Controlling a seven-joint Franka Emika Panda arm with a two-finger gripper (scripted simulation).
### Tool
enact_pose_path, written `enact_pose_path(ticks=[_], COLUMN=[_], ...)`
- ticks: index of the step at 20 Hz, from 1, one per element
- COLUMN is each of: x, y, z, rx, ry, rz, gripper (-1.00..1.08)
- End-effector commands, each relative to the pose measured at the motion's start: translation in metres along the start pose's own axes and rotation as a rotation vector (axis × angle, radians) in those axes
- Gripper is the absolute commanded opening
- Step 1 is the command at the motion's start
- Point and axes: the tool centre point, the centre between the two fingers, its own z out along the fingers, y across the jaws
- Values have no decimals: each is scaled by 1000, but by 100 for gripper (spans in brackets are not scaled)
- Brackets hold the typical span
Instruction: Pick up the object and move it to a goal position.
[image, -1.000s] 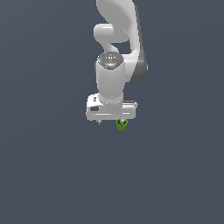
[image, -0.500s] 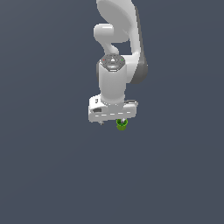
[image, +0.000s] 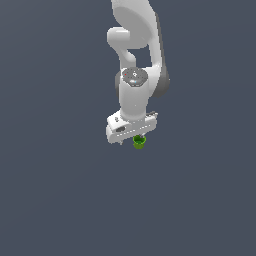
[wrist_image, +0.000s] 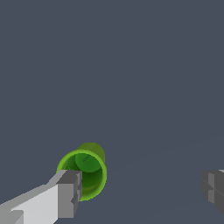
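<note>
The object (image: 139, 142) is a tiny bright green cup-like item with a darker centre, lying on the grey floor. In the exterior view it sits just under the white hand, at its right end. My gripper (image: 131, 142) points down over it. In the wrist view the object (wrist_image: 84, 174) lies between the fingers, close against the inner side of one grey fingertip (wrist_image: 70, 193), far from the other fingertip (wrist_image: 213, 187). The gripper (wrist_image: 142, 189) is open wide and holds nothing.
A plain dark grey floor (image: 60, 200) fills both views. The white arm (image: 137, 40) rises above the hand toward the top of the exterior view. No goal marker shows.
The hand has come down a little toward the floor and turned slightly. The green object has stayed in place.
</note>
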Motion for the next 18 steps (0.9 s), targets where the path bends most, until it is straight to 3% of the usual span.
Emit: enact_pose_path(ticks=[1,18], x=[-3,-27], y=[-7,-49], z=[6,42], rx=[1,16], ry=[-3,-14], rz=[-80,-568], gripper=[100,100])
